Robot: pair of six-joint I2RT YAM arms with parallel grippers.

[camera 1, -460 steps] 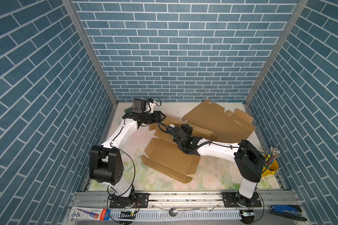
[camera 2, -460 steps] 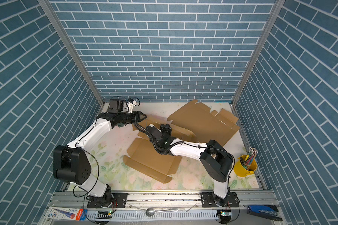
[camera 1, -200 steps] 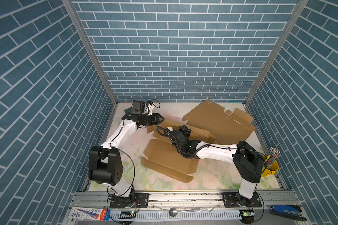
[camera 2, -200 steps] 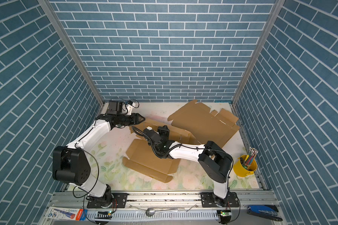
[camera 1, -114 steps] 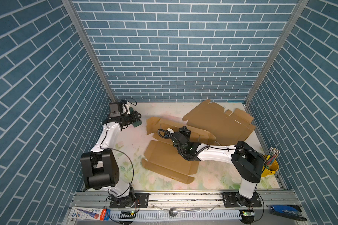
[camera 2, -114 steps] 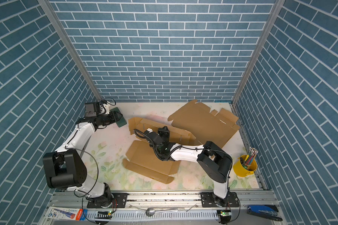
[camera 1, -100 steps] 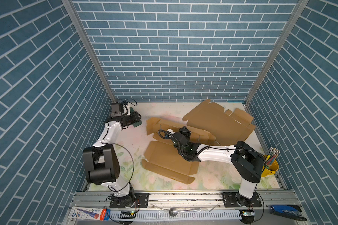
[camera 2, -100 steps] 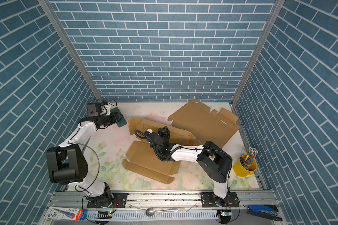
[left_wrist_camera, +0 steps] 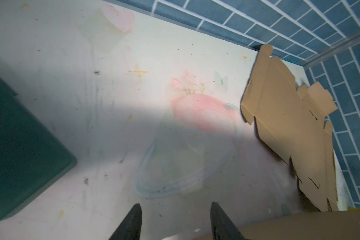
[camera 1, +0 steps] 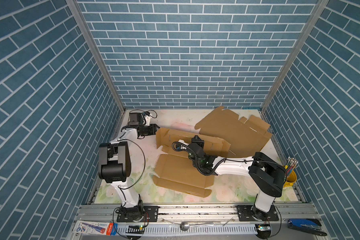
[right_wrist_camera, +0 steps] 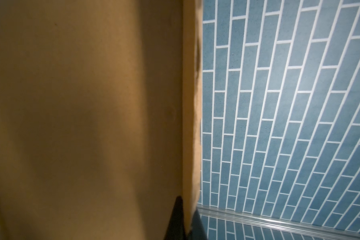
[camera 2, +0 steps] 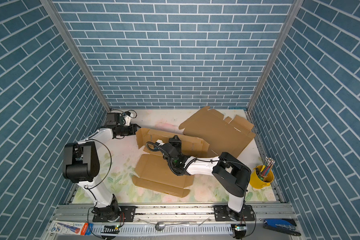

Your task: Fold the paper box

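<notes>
The paper box (camera 1: 181, 172) (camera 2: 160, 170) is brown cardboard, partly folded, in the middle of the table in both top views. Its base lies flat and its back wall (camera 1: 212, 143) stands up. My right gripper (camera 1: 196, 137) (camera 2: 175, 138) is shut on that wall's top edge. The right wrist view shows the cardboard (right_wrist_camera: 81, 116) pinched between the closed fingers of the right gripper (right_wrist_camera: 188, 209). My left gripper (camera 1: 157, 127) (camera 2: 138, 127) hovers beside the box's left end flap (camera 1: 159, 136). It is open (left_wrist_camera: 175, 204), with only table between its fingers (left_wrist_camera: 136, 216).
A second flat cardboard sheet (camera 1: 233, 128) (camera 2: 216, 128) (left_wrist_camera: 289, 124) lies at the back right. A yellow cup of pencils (camera 1: 289, 176) stands at the right edge. A dark green flat thing (left_wrist_camera: 19, 155) lies close to my left gripper. Brick-patterned walls enclose three sides.
My left gripper pulled away from the box toward the left wall, then came partway back to the left flap, its fingers narrowing slightly. The right gripper keeps its hold on the wall.
</notes>
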